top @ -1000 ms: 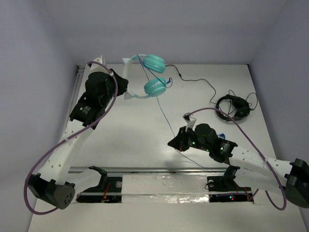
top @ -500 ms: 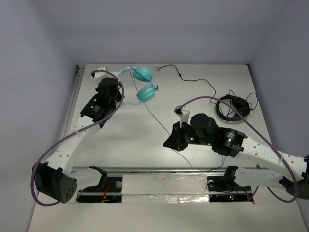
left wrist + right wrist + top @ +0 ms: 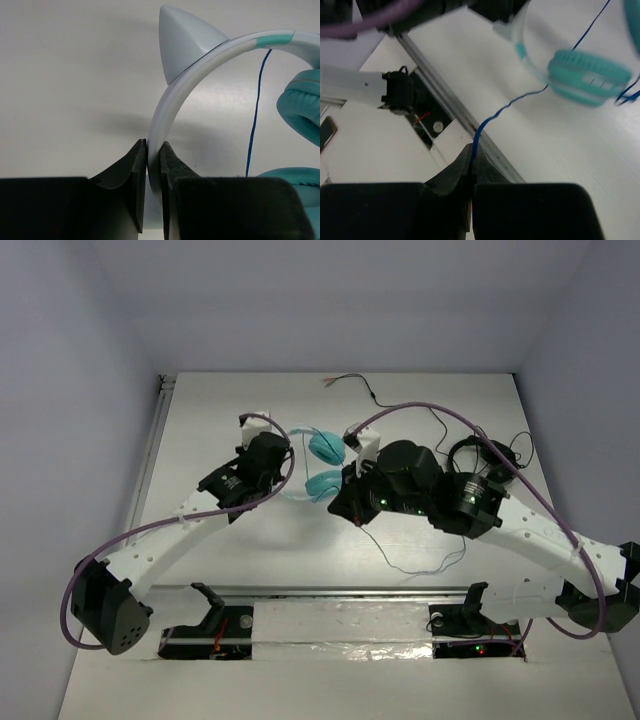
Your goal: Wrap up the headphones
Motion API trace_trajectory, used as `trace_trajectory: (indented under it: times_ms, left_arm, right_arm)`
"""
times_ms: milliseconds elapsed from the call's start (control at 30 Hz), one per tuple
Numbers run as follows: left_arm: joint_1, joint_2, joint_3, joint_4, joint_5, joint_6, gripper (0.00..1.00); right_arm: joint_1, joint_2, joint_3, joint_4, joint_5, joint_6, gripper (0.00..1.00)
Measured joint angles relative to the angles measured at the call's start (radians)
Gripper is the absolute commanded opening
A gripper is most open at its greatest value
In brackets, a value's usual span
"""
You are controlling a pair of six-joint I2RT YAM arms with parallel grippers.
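left jaws clamped shut on the pale headband (image 3: 159,115), steadying the headphones (image 3: 322,465) at mid tabletop (image 3: 250,560), probably so they can't swing. right jaws pinched on the thin blue cable (image 3: 512,100), likely to lead it round the cups. wrist views show both grips. top view hides them but shows the slack cable loop and black headphones (image 3: 485,462) off right.

Your left arm (image 3: 165,545) is a white link dotted with small holes, with black joint housings and a purple cable (image 3: 72,585) looping alongside. Your right arm (image 3: 540,540) matches it, with its own purple loop (image 3: 430,408) and small green lights (image 3: 385,503) near the wrist. The left end effector (image 3: 153,147) and right end effector (image 3: 471,150) have matte black fingers.
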Motion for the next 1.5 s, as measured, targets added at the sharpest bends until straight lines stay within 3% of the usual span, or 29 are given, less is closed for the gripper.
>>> trace_trajectory:
  times_ms: [367,867,967,1200,1500]
  left_arm:
    - [-0.063,-0.071,-0.117,-0.048,0.205,0.077,0.0]
    - [-0.076,-0.197,-0.13,-0.057,0.373,0.153,0.0]
    - [-0.076,-0.209,-0.128,-0.057,0.422,0.156,0.0]
    - [-0.076,-0.222,-0.069,-0.054,0.504,0.152,0.0]
    - [-0.068,-0.256,0.007,-0.029,0.534,0.125,0.0]
  right_arm:
    - [-0.067,0.174,0.176,-0.038,0.242,-0.153,0.0]
    - [-0.253,0.254,0.173,0.0,0.452,-0.255,0.0]
    - [-0.304,0.253,0.117,0.055,0.417,-0.249,0.0]
    - [-0.434,0.243,-0.064,0.193,0.161,-0.201,0.01]
    - [-0.476,0.054,-0.304,0.46,-0.05,-0.105,0.09]
